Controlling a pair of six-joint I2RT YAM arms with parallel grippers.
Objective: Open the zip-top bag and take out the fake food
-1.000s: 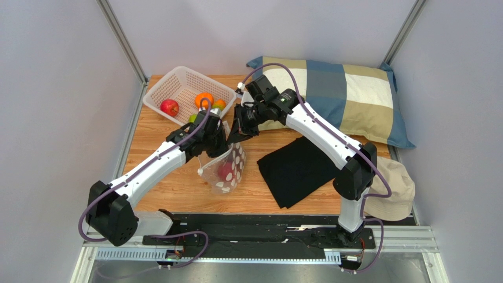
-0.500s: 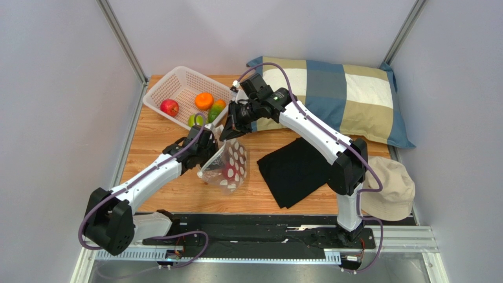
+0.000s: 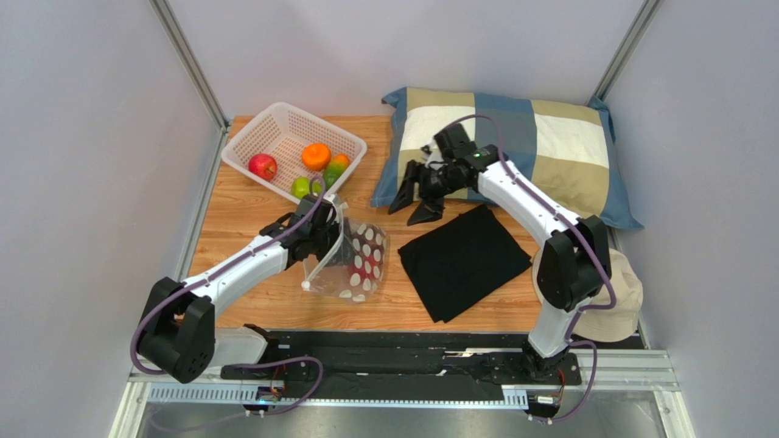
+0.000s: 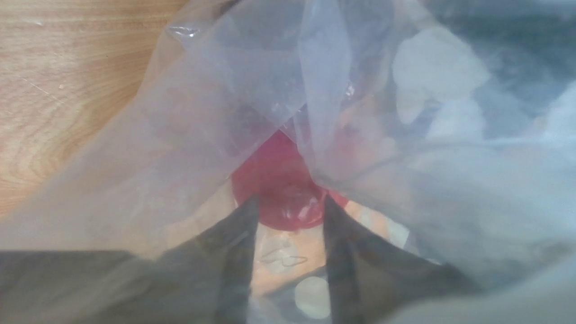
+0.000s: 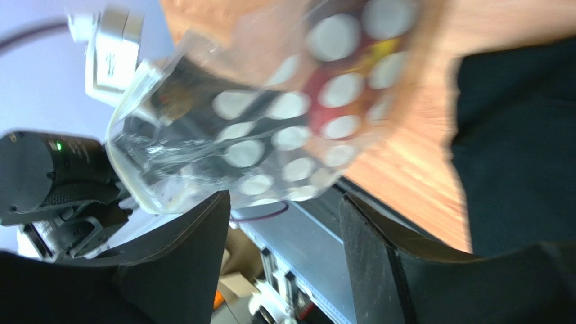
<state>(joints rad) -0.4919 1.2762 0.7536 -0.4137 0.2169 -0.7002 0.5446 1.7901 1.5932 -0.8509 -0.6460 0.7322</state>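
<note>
while right claw (image 3: 411, 208) gapes empty, left claw (image 4: 287, 206) sits part-open inside the zip-top bag (image 3: 366, 260).

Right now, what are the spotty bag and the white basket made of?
The zip-top bag looks like thin clear plastic film, shiny and crinkly: you can see a red fruit through it between white dots. The basket looks like stiff white moulded plastic, with a lattice of little holes in its walls.
</note>
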